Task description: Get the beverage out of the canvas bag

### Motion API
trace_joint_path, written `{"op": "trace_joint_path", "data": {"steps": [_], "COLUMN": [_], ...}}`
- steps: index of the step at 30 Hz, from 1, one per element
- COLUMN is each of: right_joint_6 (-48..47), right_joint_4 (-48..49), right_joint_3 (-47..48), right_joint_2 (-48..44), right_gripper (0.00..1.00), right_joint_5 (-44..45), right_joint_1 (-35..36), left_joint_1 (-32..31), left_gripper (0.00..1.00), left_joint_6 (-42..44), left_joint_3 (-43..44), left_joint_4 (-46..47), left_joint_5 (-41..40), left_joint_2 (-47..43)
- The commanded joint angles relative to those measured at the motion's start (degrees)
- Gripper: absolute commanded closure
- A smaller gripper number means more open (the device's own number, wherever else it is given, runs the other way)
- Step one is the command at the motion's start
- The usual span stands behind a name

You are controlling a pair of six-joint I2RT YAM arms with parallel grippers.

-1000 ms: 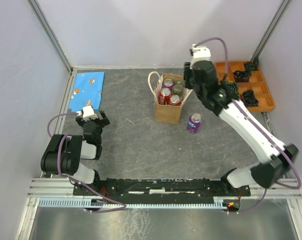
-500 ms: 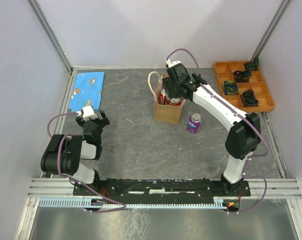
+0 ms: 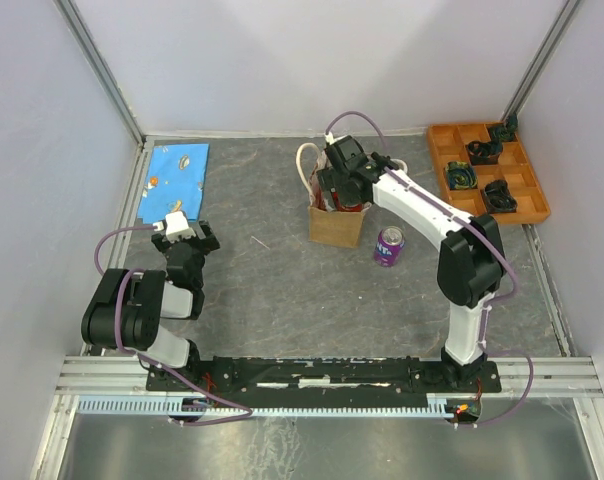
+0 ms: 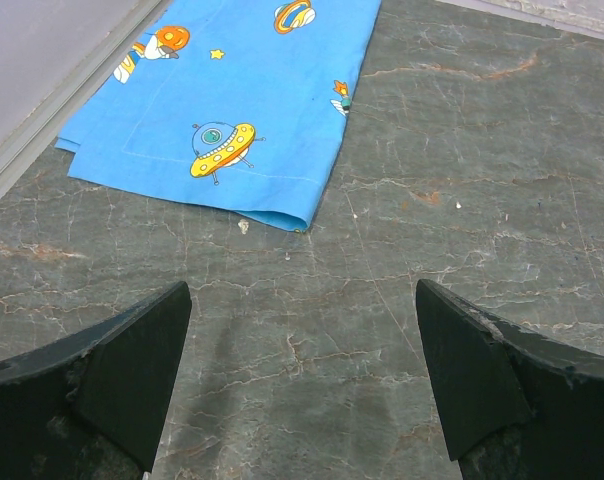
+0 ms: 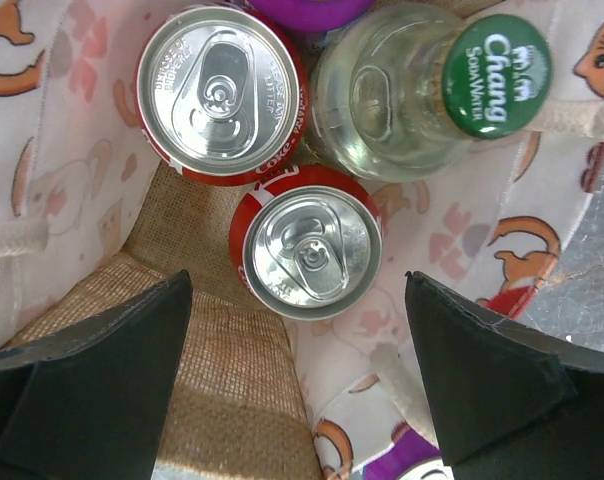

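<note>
The drinks are crowding the canvas bag [image 3: 337,222]: the near red can [image 5: 307,250] is touching the far red can [image 5: 222,92] and the green-capped bottle [image 5: 422,95]. Room is showing only at its two sides, toward the bag's walls, where the right gripper [image 5: 297,300] is hanging with fingers spread. A purple can [image 3: 388,245] is standing on the surface [image 3: 272,290] just beside the bag.

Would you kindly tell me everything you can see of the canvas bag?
The canvas bag is a small boxy tote of coarse tan-brown weave, with cream-white rope handles and a pale lining printed with orange cats. It stands upright, mouth open, on the grey table. Inside stand two red cans, a clear green-capped bottle and a purple can. The right gripper hovers open over its mouth.
</note>
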Motion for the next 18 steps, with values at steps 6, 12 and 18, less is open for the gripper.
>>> {"op": "trace_joint_path", "data": {"steps": [6, 12, 18], "right_joint_6": [-0.8, -0.7, -0.2], "right_joint_4": [2.3, 3.4, 3.9], "right_joint_3": [0.4, 1.7, 2.7], "right_joint_2": [4.5, 7.7, 9.8], "right_gripper": [0.07, 0.11, 0.27], "right_joint_5": [0.0, -0.3, -1.0], "right_joint_1": [-0.7, -1.7, -2.0], "left_joint_1": [-0.3, -0.3, -0.3], "left_gripper": [0.01, 0.01, 0.01], "left_joint_6": [2.6, 2.6, 2.6], "left_joint_3": [1.1, 1.1, 1.1], "left_joint_4": [2.1, 2.2, 2.2], "left_joint_5": [-1.6, -1.6, -1.6], "left_joint_2": [0.3, 0.4, 0.4]}}
